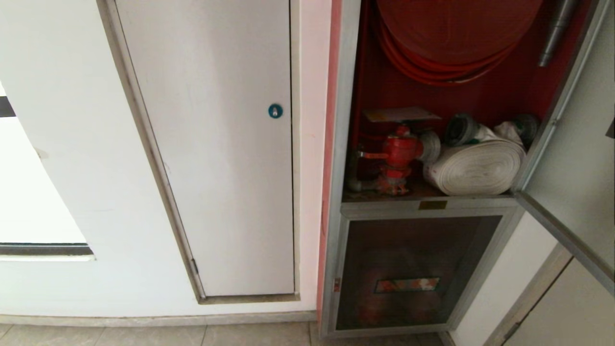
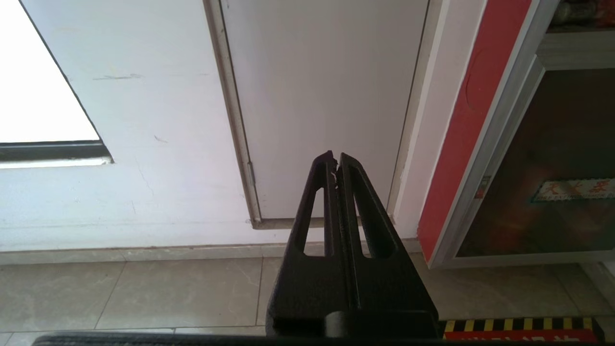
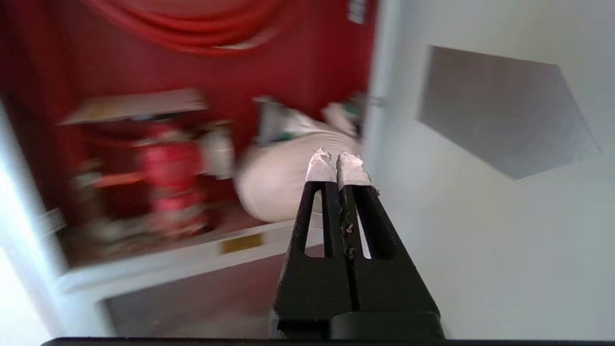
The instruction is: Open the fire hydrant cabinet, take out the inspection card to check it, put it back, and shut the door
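Closed right gripper point(image 3: 336, 166) seemingly clear of the door point(image 3: 504, 192) edge

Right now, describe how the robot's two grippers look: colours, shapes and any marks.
Left gripper: two matte black tapered fingers, each with a long slot cut through it, rising from a wide black base. Right gripper: the same black slotted shape, but its fingertips are wrapped in worn whitish padding, with pale crumbs along the seam. No cables show.
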You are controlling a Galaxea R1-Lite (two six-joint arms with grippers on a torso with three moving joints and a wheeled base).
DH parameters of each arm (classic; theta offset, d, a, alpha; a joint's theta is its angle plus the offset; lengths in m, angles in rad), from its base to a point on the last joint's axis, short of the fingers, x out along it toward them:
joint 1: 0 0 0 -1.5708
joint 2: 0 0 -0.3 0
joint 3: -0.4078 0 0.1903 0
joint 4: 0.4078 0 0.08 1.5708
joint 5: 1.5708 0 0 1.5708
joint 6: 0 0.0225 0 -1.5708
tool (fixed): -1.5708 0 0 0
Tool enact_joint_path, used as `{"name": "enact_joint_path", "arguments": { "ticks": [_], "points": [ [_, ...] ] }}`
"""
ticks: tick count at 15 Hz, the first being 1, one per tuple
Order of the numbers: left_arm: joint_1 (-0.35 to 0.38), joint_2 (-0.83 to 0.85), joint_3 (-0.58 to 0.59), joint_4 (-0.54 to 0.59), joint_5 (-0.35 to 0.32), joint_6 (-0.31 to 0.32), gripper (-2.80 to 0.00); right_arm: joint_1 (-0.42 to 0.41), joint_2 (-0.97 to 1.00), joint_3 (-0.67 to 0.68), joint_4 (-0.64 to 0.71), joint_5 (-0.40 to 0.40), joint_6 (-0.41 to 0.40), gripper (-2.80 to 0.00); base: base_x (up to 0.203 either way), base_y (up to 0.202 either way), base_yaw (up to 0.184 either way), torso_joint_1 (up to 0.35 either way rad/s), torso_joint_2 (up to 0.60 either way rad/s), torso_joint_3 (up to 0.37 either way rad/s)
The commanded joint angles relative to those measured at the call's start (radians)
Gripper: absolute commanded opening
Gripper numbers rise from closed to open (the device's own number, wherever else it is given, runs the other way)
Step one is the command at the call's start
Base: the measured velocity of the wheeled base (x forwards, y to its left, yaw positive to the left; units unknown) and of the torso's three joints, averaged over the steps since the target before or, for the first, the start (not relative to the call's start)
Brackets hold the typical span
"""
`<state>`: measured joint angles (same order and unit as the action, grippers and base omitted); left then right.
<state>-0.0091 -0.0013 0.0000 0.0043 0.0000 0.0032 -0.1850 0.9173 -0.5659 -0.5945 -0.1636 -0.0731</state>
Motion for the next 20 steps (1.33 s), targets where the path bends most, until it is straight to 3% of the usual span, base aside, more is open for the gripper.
{"name": "enact_joint_path", "arguments": {
  "ticks": [1,3,5,8,10,14,17,20],
  "points": [
    [0.000,0.001,0.000,0.000,0.000,0.000,-2.80,0.038,-0.184,0.060,0.024,0.016,-0.007,-2.80,0.000,0.000,0.000,0.000,0.00,0.000],
    [0.000,0.001,0.000,0.000,0.001,0.000,-2.80,0.060,-0.359,0.088,0.208,0.090,-0.014,-2.80,0.000,0.000,0.000,0.000,0.00,0.000],
    [0.000,0.001,0.000,0.000,0.000,0.000,-2.80,0.073,-0.529,0.101,0.459,0.227,-0.021,-2.80,0.000,0.000,0.000,0.000,0.00,0.000],
    [0.000,0.001,0.000,0.000,0.000,0.000,-2.80,0.112,-0.624,0.070,0.772,0.377,-0.027,-2.80,0.000,0.000,0.000,0.000,0.00,0.000],
    [0.000,0.001,0.000,0.000,0.000,0.000,-2.80,0.191,-0.665,0.065,0.831,0.386,-0.024,-2.80,0.000,0.000,0.000,0.000,0.00,0.000],
    [0.000,0.001,0.000,0.000,0.000,0.000,-2.80,0.198,-0.795,0.163,0.847,0.383,-0.003,-2.80,0.000,0.000,0.000,0.000,0.00,0.000],
    [0.000,0.001,0.000,0.000,0.000,0.000,-2.80,0.195,-0.905,0.253,0.827,0.282,0.014,-2.80,0.000,0.000,0.000,0.000,0.00,0.000],
    [0.000,0.001,0.000,0.000,0.001,0.000,-2.80,0.194,-0.916,0.413,0.667,0.236,0.031,-2.80,0.000,0.000,0.000,0.000,0.00,0.000]
  ]
}}
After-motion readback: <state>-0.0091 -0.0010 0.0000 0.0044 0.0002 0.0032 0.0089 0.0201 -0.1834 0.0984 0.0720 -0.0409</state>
